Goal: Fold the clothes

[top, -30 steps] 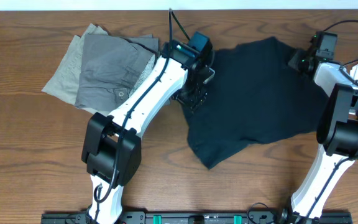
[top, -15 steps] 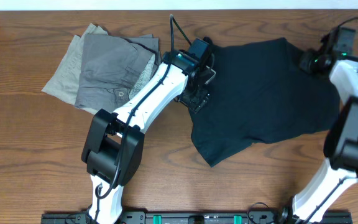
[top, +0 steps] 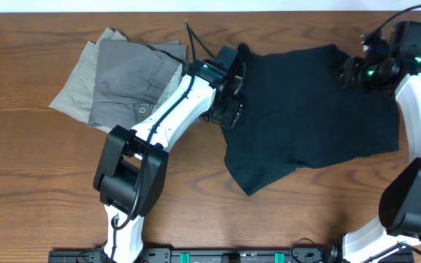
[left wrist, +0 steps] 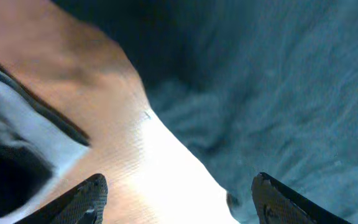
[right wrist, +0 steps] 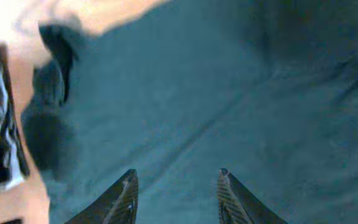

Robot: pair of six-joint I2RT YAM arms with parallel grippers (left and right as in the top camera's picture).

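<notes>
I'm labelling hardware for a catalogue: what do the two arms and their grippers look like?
Both the left arm and right arm have white link shells with bulky black joint housings. Thin black cables loop from each wrist, where small green lights glow. The left gripper and right gripper each carry two black tapering fingers.

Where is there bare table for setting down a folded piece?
Bare: table front left, in front of grey piece and khaki piece; front centre-right, in front of the black garment. Crowded: back middle, left gripper sits between grey piece and black garment; right gripper over its far corner.
</notes>
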